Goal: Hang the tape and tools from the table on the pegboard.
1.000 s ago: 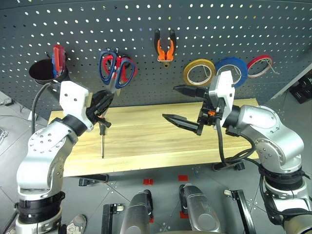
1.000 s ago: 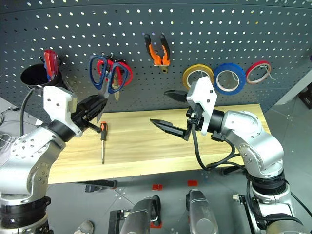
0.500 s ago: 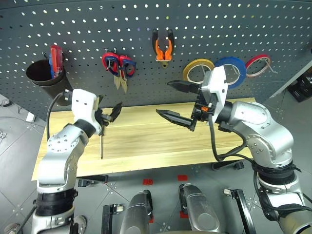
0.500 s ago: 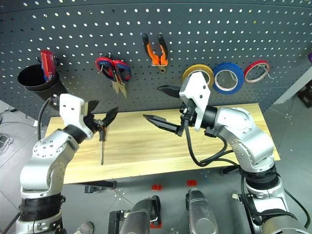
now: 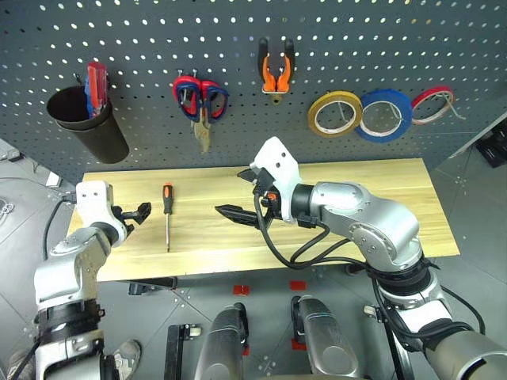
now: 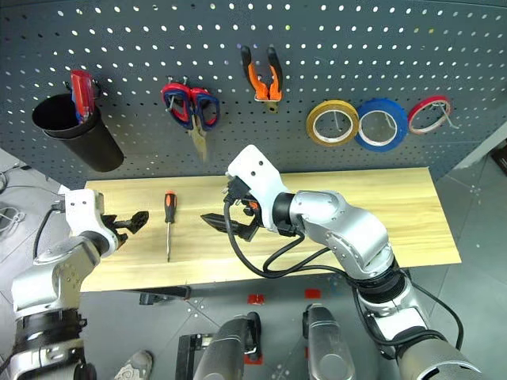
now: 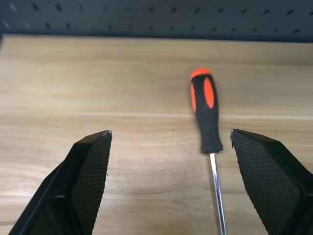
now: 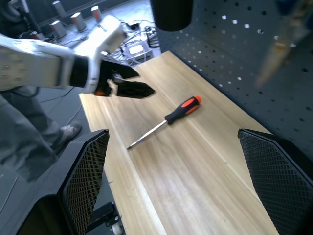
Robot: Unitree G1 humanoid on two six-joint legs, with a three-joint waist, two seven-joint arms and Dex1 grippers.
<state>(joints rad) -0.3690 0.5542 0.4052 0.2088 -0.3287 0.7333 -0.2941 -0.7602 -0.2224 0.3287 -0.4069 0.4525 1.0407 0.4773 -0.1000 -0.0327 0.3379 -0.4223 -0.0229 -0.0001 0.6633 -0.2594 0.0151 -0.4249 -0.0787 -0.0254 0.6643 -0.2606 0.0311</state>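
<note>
A long workbench, the table (image 5: 380, 198), has a light yellowish wood-grain top and stands against the pegboard (image 5: 142, 32), a dark grey wall panel dotted with rows of small pale holes; the floor below is grey.

On the pegboard, from the robot's left: a black cup (image 5: 85, 125) holding a red-handled tool; two pairs of scissors (image 5: 200, 96), one blue-handled and one red-handled, hanging together; the orange-and-black pliers (image 5: 275, 73); then three rings in a row, the tan-yellow tape (image 5: 335, 114), a blue roll (image 5: 383, 115) and a thin red roll (image 5: 432, 104).

The only loose item on the table is the screwdriver (image 5: 167, 212), lying flat towards the left end, its black-and-orange handle nearest the pegboard and its slim shaft pointing towards the front edge.

The left gripper (image 5: 136, 213) sits low at the table's left end, just beside the screwdriver handle, its black fingers spread apart and holding nothing; the right gripper (image 5: 238, 194) reaches across over the middle of the table, fingers wide apart and empty; the screwdriver lies between the two grippers, touched by neither.
</note>
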